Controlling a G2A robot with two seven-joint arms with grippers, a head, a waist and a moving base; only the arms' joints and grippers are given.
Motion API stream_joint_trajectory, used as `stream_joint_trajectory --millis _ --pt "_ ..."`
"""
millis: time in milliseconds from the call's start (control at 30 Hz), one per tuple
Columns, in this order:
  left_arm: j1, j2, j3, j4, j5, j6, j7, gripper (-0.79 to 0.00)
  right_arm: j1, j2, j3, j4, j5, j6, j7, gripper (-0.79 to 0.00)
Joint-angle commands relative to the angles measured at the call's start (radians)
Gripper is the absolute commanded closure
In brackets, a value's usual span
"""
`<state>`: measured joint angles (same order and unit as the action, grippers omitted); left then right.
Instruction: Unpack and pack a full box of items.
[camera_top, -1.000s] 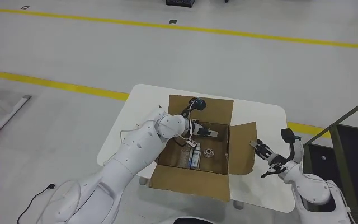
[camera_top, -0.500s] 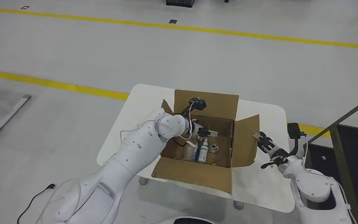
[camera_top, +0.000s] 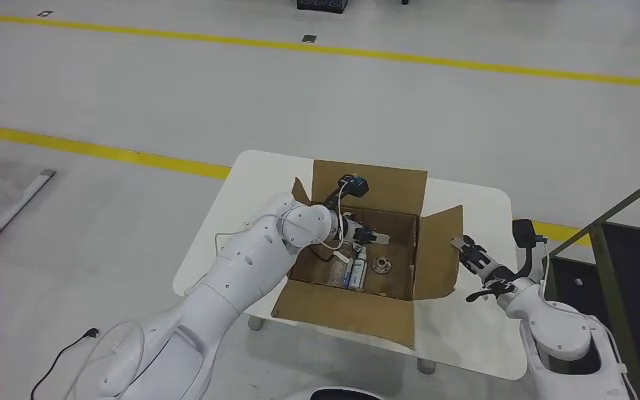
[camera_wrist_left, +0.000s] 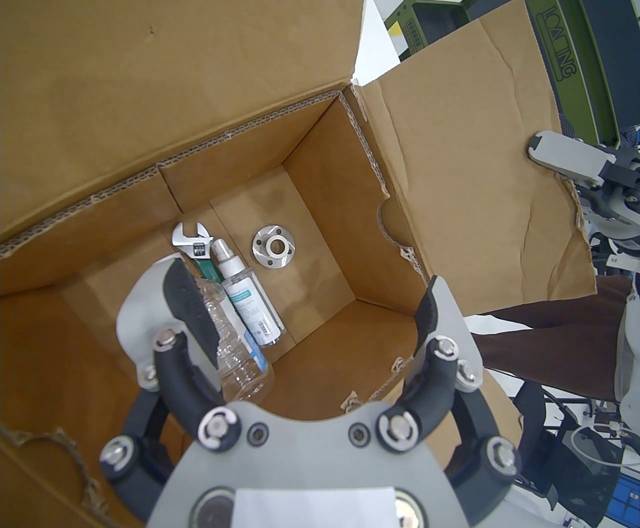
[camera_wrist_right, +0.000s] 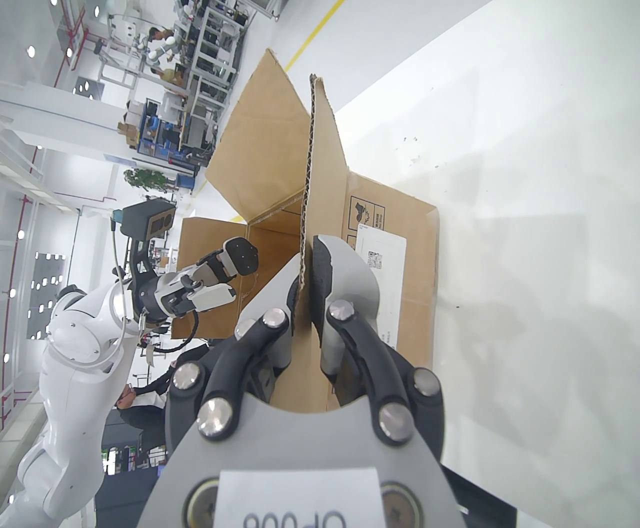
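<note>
An open cardboard box (camera_top: 340, 305) stands on the white table (camera_top: 250, 200). On its floor lie a green-handled wrench (camera_wrist_left: 192, 242), a small spray bottle (camera_wrist_left: 247, 300), a metal flange (camera_wrist_left: 272, 246) and a clear plastic bottle (camera_wrist_left: 240, 360). My left gripper (camera_wrist_left: 305, 280) hangs open over the box's inside, holding nothing, above the bottles (camera_top: 372, 237). My right gripper (camera_wrist_right: 307, 280) is shut on the edge of the box's right flap (camera_top: 440, 255), which stands raised outward. One of its fingers (camera_wrist_left: 570, 160) shows at the flap's rim.
The far flap (camera_top: 370, 180) stands upright behind the left wrist. Bare tabletop (camera_wrist_right: 500, 150) lies beyond the box on the right arm's side. A green-framed rack (camera_top: 600, 250) stands just off the table's right edge.
The right gripper drew the flap outward to the right and the whole box shifted and turned that way. The items inside slid a little. The left gripper stayed over the box.
</note>
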<state>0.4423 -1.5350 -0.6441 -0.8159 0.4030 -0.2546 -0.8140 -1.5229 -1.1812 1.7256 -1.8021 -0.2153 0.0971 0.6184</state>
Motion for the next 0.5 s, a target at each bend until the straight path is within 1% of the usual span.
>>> stream_joint_trajectory --millis 0,67,133,300,467 --pt "0.000 0.000 0.000 0.000 0.000 0.000 0.000 -0.785 -0.007 0.000 -0.003 0.000 0.001 -0.004 -0.003 0.000" --pt "0.000 0.000 0.000 0.000 0.000 0.000 0.000 -0.785 -0.026 0.000 -0.005 -0.006 -0.002 -0.012 -0.005 0.000" --pt "0.018 0.002 0.007 -0.006 0.025 0.024 -0.003 -0.785 -0.047 0.002 0.001 -0.012 -0.003 -0.011 -0.007 0.000" --pt "0.039 0.001 0.026 -0.024 0.051 0.047 -0.091 -0.785 -0.085 0.003 0.018 -0.036 0.017 -0.004 -0.008 0.000" --pt "0.033 -0.004 0.067 -0.004 0.155 0.073 -0.135 -0.785 -0.098 0.004 0.019 -0.041 0.022 0.002 -0.025 0.000"
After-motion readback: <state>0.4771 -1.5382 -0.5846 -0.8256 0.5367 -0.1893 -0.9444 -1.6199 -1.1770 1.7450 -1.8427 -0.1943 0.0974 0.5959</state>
